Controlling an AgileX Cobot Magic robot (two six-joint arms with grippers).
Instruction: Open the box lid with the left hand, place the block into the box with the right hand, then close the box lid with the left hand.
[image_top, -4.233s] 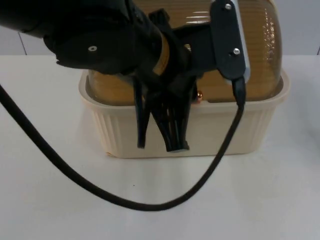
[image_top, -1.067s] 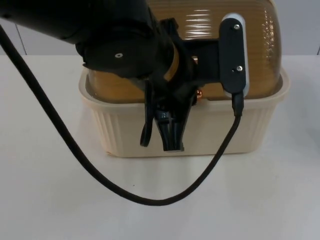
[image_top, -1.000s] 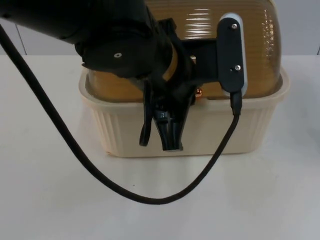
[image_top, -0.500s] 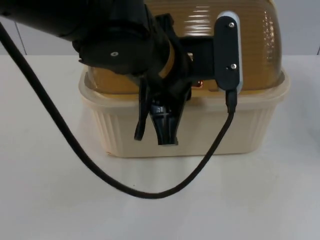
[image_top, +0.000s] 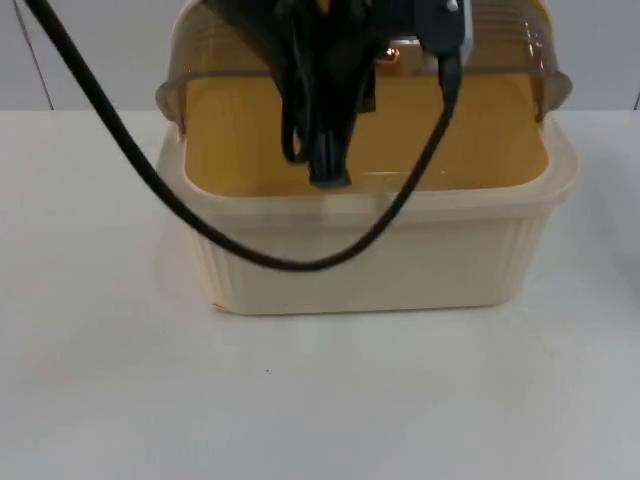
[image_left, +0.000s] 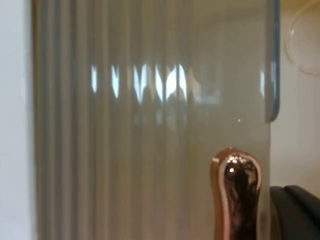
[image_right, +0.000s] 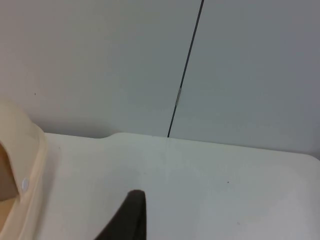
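The cream ribbed box (image_top: 380, 265) stands mid-table. Its amber see-through lid (image_top: 500, 45) is tilted up, front edge well above the rim, so the inside wall shows beneath it. My left gripper (image_top: 312, 150) hangs over the box opening, shut beside the lid's copper handle (image_top: 392, 52). In the left wrist view the copper handle (image_left: 235, 195) stands against the ribbed lid (image_left: 150, 125), right beside a black fingertip (image_left: 295, 210). The right arm waits off to the right; its fingertip (image_right: 127, 215) hovers over bare table beside the box's corner (image_right: 25, 165).
White table top (image_top: 320, 400) lies in front of and on both sides of the box. The grey partition wall (image_right: 150, 60) stands behind the table. The left arm's black cable loops down across the box's front.
The left gripper has gone up and back, taking the lid with it. The lid was down on the box half a second ago and now stands raised.
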